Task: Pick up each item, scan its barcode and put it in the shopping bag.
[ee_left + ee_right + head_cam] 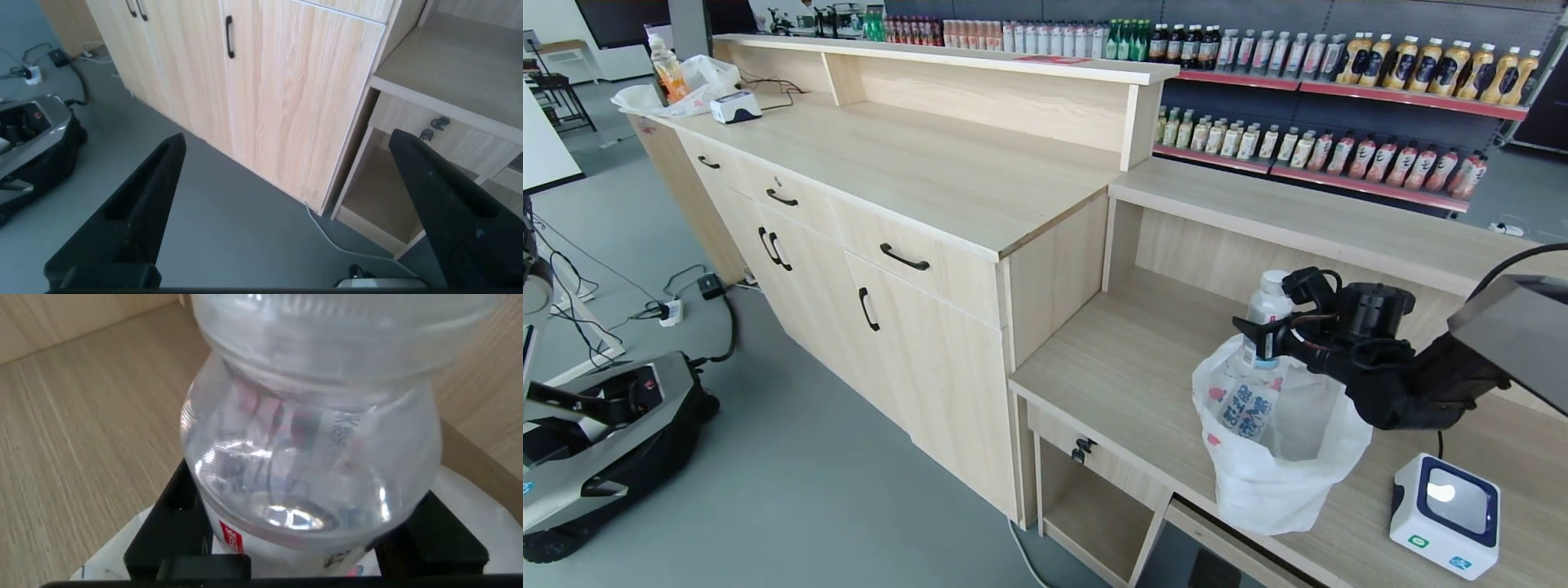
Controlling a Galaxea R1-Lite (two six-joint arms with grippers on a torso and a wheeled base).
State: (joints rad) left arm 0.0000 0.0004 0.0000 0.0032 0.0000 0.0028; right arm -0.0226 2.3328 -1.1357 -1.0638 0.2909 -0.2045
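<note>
The right tool (1260, 335) clamps the bottle (1267, 304), seemingly half inside the shopping bag (1282, 482) beside the scanner (1445, 514); left tool (286, 140) spread apart.

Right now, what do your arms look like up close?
The right arm is chunky glossy black, with a flat grey cover and a thin black cable. The left end effector has two long, matte black fingers tapering to points.

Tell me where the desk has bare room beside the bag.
Lower desk is bare between the shopping bag and the tall cabinet side wall. Crowded on the other side: the right gripper holds the bottle over the bag, with the scanner close beside.
</note>
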